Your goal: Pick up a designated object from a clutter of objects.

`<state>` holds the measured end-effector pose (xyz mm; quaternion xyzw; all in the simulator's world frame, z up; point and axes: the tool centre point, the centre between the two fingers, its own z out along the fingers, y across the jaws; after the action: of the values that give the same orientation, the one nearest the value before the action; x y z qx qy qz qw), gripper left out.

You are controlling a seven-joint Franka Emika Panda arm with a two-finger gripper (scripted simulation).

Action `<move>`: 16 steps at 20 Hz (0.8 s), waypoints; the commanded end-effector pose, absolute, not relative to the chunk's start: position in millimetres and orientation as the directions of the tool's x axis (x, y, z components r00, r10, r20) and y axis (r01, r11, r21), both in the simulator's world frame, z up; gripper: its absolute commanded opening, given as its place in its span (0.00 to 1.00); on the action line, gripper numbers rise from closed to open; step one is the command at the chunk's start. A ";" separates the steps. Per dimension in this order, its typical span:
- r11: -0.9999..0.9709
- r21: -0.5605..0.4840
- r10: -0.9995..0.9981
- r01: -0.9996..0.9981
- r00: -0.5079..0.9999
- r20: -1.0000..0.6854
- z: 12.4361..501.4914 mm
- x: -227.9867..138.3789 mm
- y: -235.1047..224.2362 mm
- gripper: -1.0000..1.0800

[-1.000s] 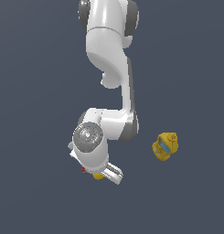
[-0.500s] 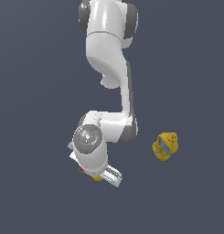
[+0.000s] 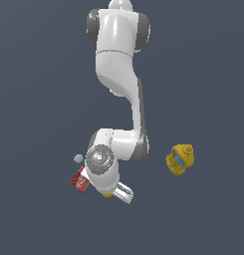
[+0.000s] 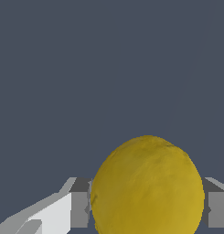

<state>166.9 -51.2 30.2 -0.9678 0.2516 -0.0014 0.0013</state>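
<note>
The designated object, a plain yellow rounded ball (image 4: 147, 187), fills the gap between my gripper's (image 4: 147, 208) two grey fingers (image 4: 80, 203), and both pads touch its sides. In the exterior view only a sliver of the ball (image 3: 107, 194) shows under the hand, where the gripper (image 3: 110, 193) itself is mostly hidden by the wrist. The rest of the clutter of objects lies around it: a flat red packet (image 3: 79, 181) beside the hand and a small grey lump (image 3: 78, 158) a little further off.
A larger yellow lumpy object with a blue patch (image 3: 180, 159) lies well toward the exterior view's right. The arm's forearm and wrist (image 3: 113, 149) hang over the packet and ball. The ground is a uniform dark grey.
The hand has shifted only slightly, and a bit more of the red packet now shows beside it. The packet has moved out to the left; the grey lump and the larger yellow object have not moved.
</note>
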 end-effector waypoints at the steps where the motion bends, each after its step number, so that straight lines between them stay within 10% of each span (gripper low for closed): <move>1: -0.872 0.000 -0.490 -0.490 0.872 0.000 28.2 165.8 -53.9 0.00; 16: -0.872 0.000 -0.490 -0.490 0.872 0.000 35.9 162.8 -57.5 0.00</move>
<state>163.2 -55.9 31.9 -0.9675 0.2530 0.0012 -0.0002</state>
